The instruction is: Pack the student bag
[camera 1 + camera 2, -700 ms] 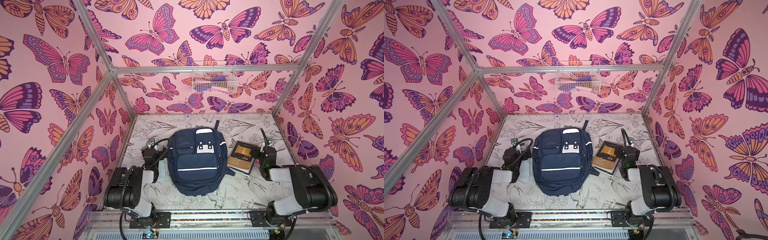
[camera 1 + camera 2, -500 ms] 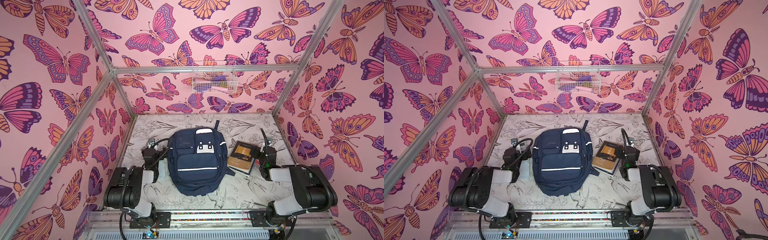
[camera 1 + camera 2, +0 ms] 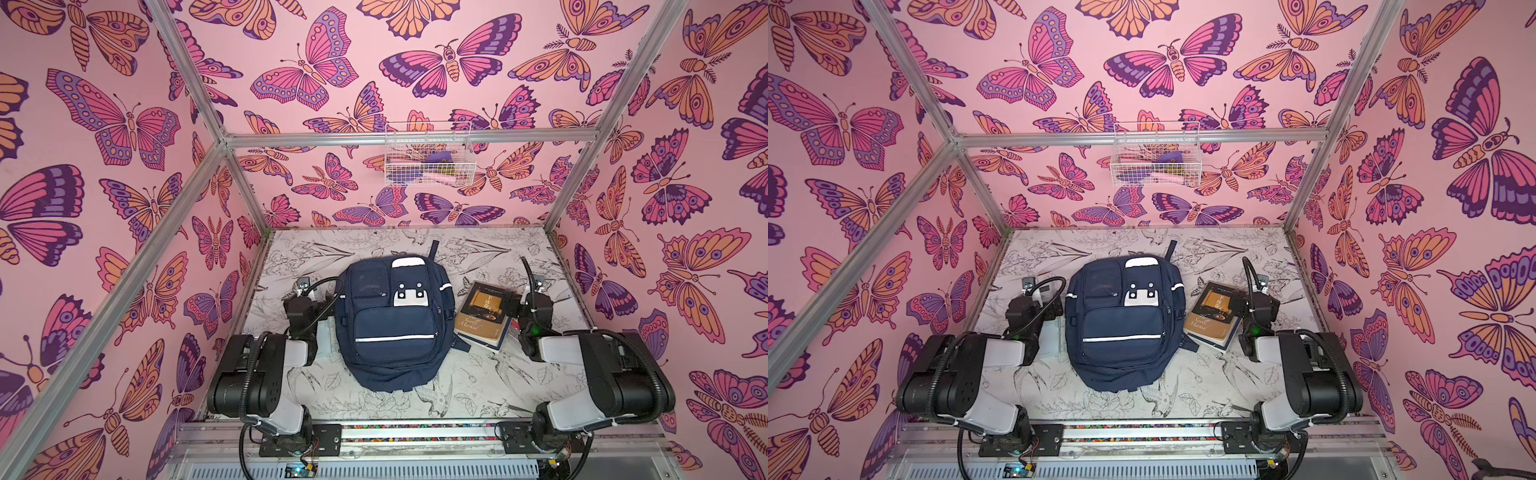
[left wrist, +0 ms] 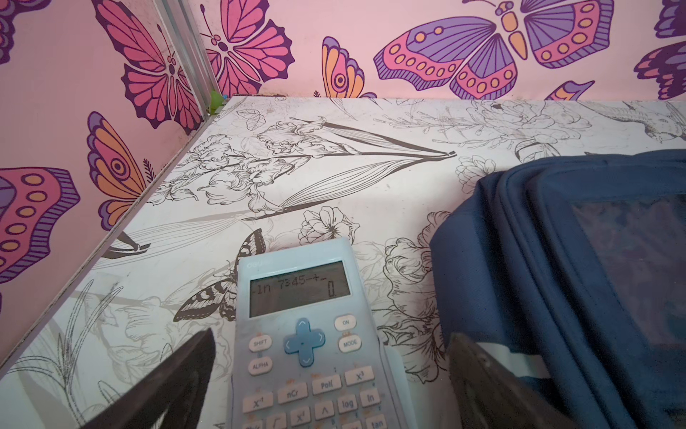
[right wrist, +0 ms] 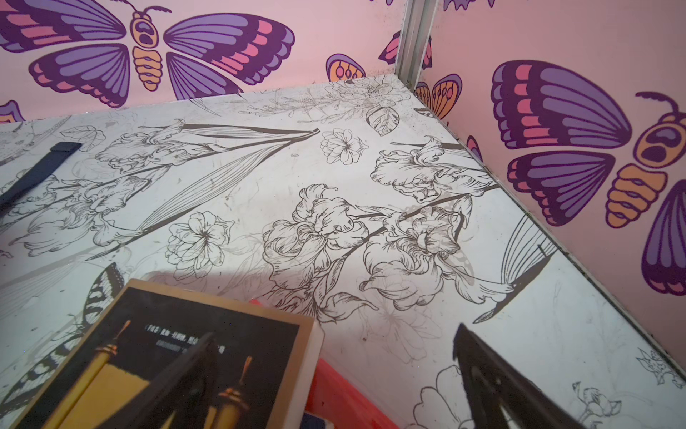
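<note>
Take 12 o'clock as the back wall and 6 o'clock as the arm bases. Your student bag [image 3: 395, 328] [image 3: 1123, 328] lies flat at the middle of the counter [image 3: 478, 395], front face up. Its top loop points to 12 o'clock and its bottom edge to 6 o'clock. The white patch with black squares sits on its upper half, above the big front pocket with the reflective stripe.

At the bag's 9 o'clock, just beside its side wall, you have a pale blue calculator [image 4: 308, 334] lying face up with its display showing digits. Your left gripper [image 4: 332, 336] hangs over it with jaws spread wide and a dark finger either side of the keypad. It pinches nothing (whether a finger grazes the casing, you cannot tell from here).

At the bag's 3 o'clock lies a stack of books [image 3: 484, 318] [image 3: 1214, 318], skewed so its corners point off the clock axes, close to the bag's side. Your right gripper [image 5: 334, 332] is likewise spread and empty. One finger is above the top book [image 5: 178, 356], with its dark cover and gold panel, and the other above bare counter. A red item [image 5: 334, 386] peeks out from beneath that book.

At 12 o'clock, high on the back wall, a white wire basket [image 3: 428, 156] holds a few small things too blurred to name.
</note>
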Robot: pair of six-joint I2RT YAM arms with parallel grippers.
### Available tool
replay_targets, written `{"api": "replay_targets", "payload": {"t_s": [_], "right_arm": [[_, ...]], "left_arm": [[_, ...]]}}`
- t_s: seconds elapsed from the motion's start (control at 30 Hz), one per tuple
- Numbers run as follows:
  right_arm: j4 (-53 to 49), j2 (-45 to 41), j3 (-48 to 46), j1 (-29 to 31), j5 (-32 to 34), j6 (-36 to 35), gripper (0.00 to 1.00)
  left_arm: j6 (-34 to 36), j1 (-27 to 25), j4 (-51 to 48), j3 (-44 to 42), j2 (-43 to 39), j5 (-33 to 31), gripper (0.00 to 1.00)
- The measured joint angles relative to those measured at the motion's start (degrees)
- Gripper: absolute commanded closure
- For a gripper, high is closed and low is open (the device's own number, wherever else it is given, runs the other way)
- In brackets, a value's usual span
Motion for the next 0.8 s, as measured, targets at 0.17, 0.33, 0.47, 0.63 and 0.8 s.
{"api": "replay_targets", "payload": {"t_s": [0.17,0.33,0.47,0.63,0.8], "right_arm": [[0.00,0.00,0.00,0.00,0.00,0.00,0.01],[-2.47,-1.36,0.44,0.50,0.52,-0.92,0.01],[-31.28,-12.07,14.62,4.68,5.18,4.13,0.01],[-47.25,-20.33,35.50,4.68,-1.16,22.53,0.06],[-66.23,-11.08,43.98,12.07,-8.28,29.11,0.22]], "left_arm": [[0.00,0.00,0.00,0.00,0.00,0.00,0.01],[0.22,-0.46,-4.24,0.87,-1.62,-1.09,0.00],[-3.45,-2.10,-26.91,14.03,-10.91,-6.67,0.05],[-15.06,-5.07,-42.62,35.47,-19.32,-7.17,0.07],[-15.87,-22.47,-53.07,38.21,-18.27,-3.43,0.00]]}}
